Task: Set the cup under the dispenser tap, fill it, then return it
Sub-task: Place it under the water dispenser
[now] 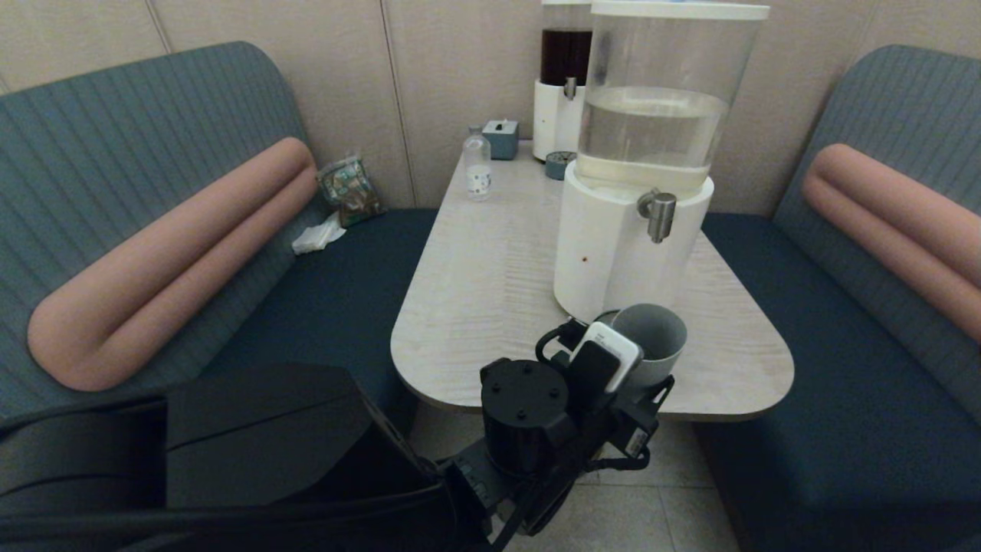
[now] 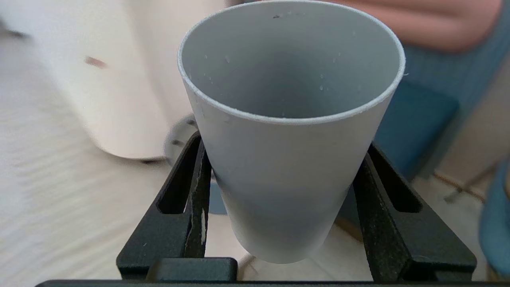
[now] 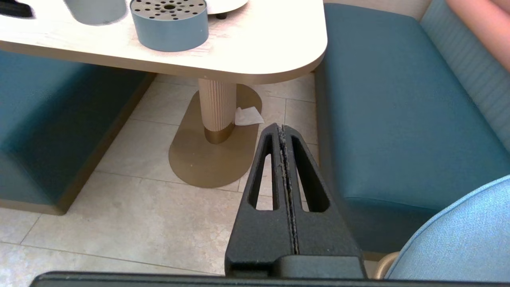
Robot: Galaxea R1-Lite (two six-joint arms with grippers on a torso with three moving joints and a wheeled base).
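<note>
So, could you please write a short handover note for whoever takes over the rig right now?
Left gripper: shut on the cup, at the table's near edge in front of the white dispenser base.
Right gripper: shut, empty, parked low beside the table, over the floor.
The cup looks empty, sitting below and nearer than the dispenser tap, not under it.
Done: cup grasped.
Left: move it under the tap, fill it, return it.

Dim head view, brighter wrist views, blur only behind the nearest thing

The head view is dim and soft, darkest toward 7 o'clock; the left wrist view holds the cup [image 2: 291,131] sharp against smeared surroundings; the table [image 3: 259,48] glares near white toward 12 o'clock in the right wrist view.
</note>
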